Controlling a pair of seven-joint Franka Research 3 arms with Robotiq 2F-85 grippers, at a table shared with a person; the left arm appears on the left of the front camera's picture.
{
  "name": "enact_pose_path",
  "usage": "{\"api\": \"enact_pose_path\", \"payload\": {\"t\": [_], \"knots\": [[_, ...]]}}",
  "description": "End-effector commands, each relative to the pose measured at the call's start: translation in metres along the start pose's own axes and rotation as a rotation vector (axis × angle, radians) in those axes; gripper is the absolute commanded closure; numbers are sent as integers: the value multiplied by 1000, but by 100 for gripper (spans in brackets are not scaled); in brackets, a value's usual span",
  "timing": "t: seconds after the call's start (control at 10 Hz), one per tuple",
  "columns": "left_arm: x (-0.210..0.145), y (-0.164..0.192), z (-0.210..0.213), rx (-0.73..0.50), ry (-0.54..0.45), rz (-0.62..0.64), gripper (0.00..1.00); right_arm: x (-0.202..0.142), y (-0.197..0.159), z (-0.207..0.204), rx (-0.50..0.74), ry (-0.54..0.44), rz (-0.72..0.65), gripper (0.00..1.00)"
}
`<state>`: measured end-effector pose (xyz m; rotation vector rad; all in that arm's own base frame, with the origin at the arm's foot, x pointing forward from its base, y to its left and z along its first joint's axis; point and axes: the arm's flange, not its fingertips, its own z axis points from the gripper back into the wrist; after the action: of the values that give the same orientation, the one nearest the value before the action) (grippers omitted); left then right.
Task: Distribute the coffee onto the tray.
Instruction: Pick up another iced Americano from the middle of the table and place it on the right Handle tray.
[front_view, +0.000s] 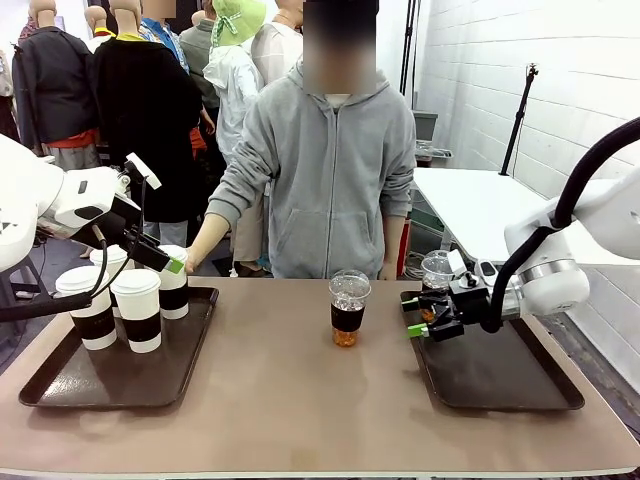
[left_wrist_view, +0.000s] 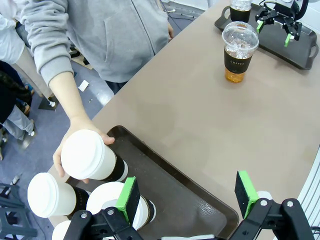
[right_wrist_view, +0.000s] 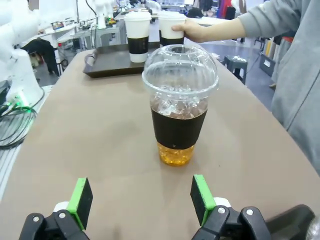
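Several white lidded coffee cups (front_view: 137, 308) with dark sleeves stand on the left tray (front_view: 60, 385). A person's hand (left_wrist_view: 70, 145) holds one of them (left_wrist_view: 92, 156) at the tray's far edge. My left gripper (left_wrist_view: 187, 197) hovers open above this tray (left_wrist_view: 195, 202), close over another white cup (left_wrist_view: 112, 200). A clear dome-lidded cup of amber drink (front_view: 348, 308) stands mid-table. My right gripper (front_view: 412, 318) is open and level with it, a short way to its right; the cup (right_wrist_view: 179, 110) sits ahead of the green pads (right_wrist_view: 202, 197). A second clear cup (front_view: 437, 273) stands on the right tray (front_view: 500, 375).
The person in a grey hoodie (front_view: 330, 170) stands at the far side, one arm reaching to the left tray. The brown table (front_view: 290, 400) lies bare between the two trays except for the clear cup. A white side table (front_view: 480, 200) and a light stand are at back right.
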<state>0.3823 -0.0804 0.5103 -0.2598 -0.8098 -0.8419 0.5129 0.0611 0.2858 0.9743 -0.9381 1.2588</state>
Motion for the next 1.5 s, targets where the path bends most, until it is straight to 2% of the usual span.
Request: {"api": "enact_pose_path", "payload": {"t": [0.0,0.4,0.5,1.0,1.4], "knots": [[-2,3,-2,-6,-5,-3,0,-3,5,-18,-36,1,5,0],[-2,3,-2,-6,-5,-3,0,-4,5,-38,-76,-3,3,0],[-2,3,-2,-6,-5,-3,0,1,1,-28,-28,4,-15,0],[-2,3,-2,-6,-5,-3,0,1,1,-28,-28,4,-15,0],[-2,3,-2,-6,-5,-3,0,3,-11,-46,-91,-38,-28,0]]}}
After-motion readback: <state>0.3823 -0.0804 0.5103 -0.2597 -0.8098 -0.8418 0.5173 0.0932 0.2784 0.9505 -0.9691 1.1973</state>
